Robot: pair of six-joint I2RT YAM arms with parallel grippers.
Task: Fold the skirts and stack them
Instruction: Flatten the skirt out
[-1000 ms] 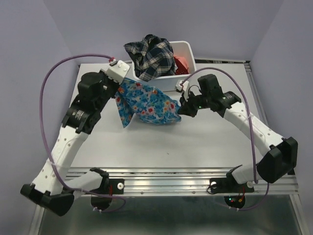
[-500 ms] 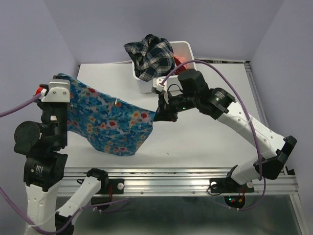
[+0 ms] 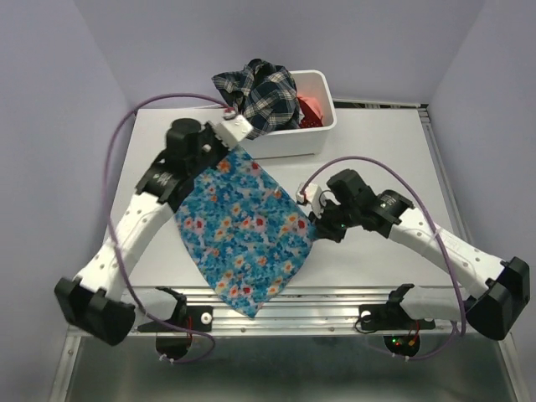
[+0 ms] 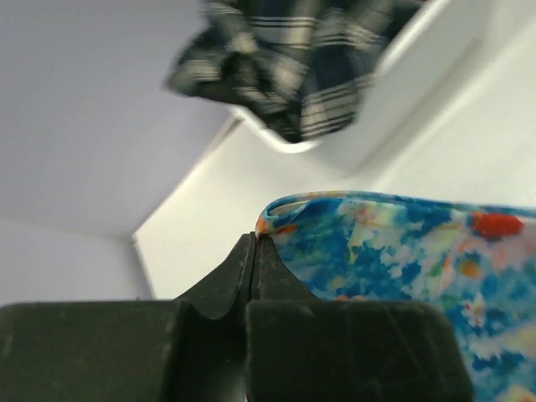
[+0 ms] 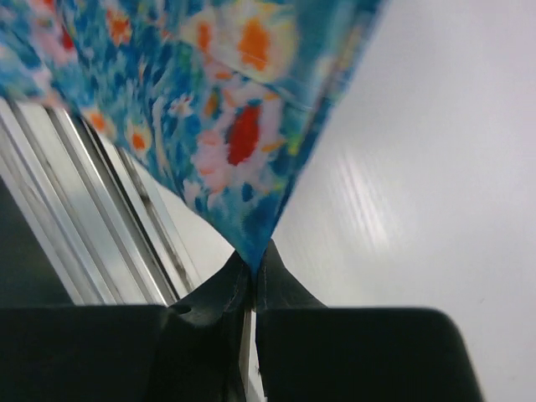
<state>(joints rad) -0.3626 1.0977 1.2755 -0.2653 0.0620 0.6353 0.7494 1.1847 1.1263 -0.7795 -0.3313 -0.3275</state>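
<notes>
The bright blue flowered skirt (image 3: 243, 234) is stretched out as a diamond over the table's left middle, its lowest corner reaching onto the front rail. My left gripper (image 3: 238, 144) holds its far corner beside the bin; in the left wrist view the jaws (image 4: 255, 239) are shut on the skirt's hem (image 4: 402, 251). My right gripper (image 3: 314, 220) pinches the right-hand corner; in the right wrist view its jaws (image 5: 251, 261) are shut on the cloth's point (image 5: 209, 109). A dark plaid skirt (image 3: 255, 96) and a coral-red one (image 3: 311, 107) lie in the bin.
A white bin (image 3: 293, 141) stands at the back centre, the plaid cloth spilling over its left rim. A metal rail (image 3: 335, 301) runs along the table's front edge. Purple cables arc over both arms. Lilac walls close in the table on three sides.
The skirt, bunched near the bin a second ago, was swung wide to the left and is now spread flat. My left gripper returned to the bin; my right gripper moved nearer the front.
</notes>
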